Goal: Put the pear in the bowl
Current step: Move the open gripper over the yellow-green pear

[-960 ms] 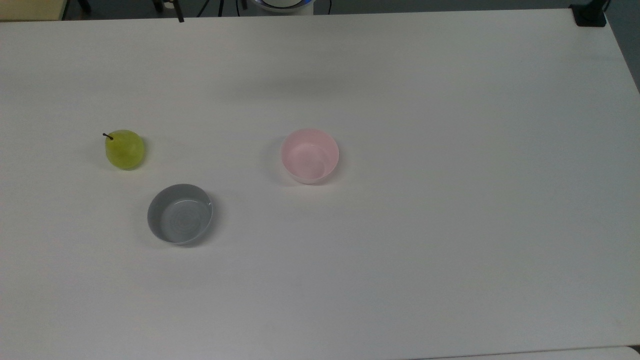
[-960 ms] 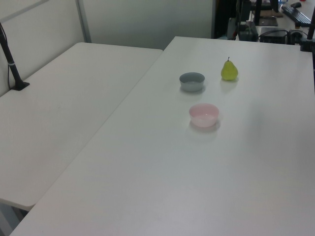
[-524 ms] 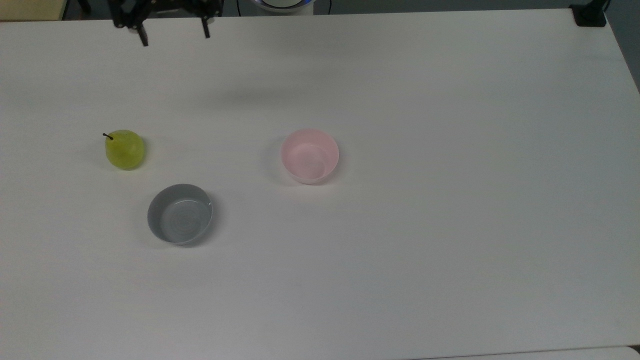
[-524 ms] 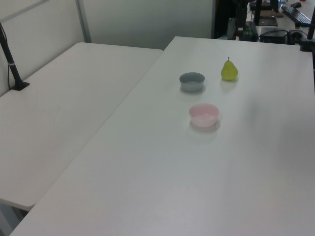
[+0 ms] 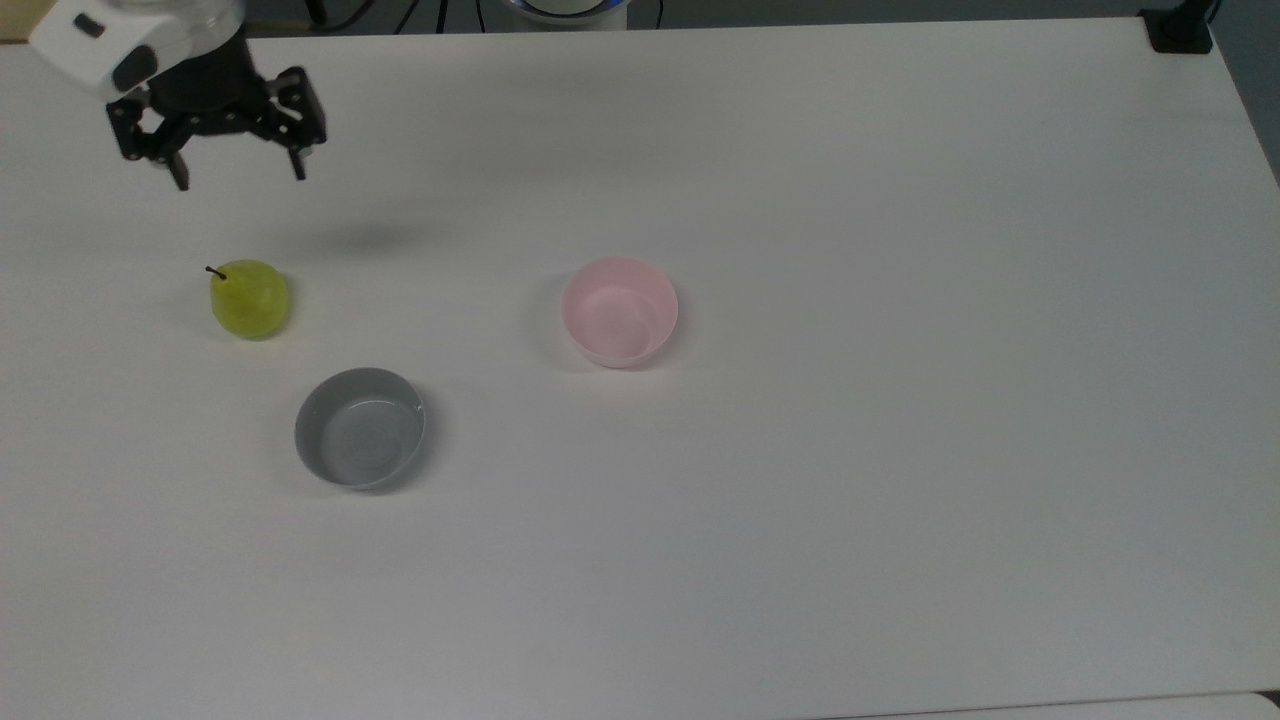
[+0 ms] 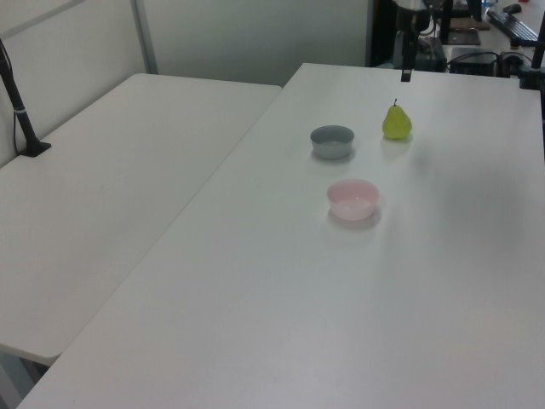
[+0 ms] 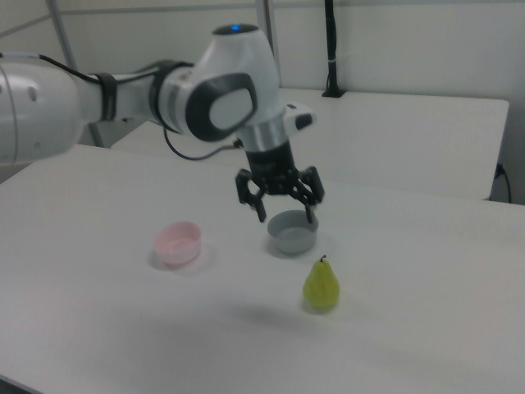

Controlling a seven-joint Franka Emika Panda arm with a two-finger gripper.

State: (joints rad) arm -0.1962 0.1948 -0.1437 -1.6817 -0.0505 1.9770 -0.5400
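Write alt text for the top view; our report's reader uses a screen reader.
An open robot gripper hangs over a white table near the top view's upper left, above a pear standing on the table. A grey bowl sits below the pear and an empty pink bowl near the middle.

In the top view, the pear (image 5: 250,299) stands on the bench (image 5: 900,450) near its left edge; the bowl (image 5: 619,311) sits mid-bench, the other bowl (image 5: 359,427) between them, nearer the bottom edge.

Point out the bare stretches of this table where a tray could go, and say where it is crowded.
Bare: the whole stretch on the top view's right of the pink bowl, and the strip along the near edge below the grey bowl. Crowded: the top view's left, where the pear, grey bowl and open gripper sit.
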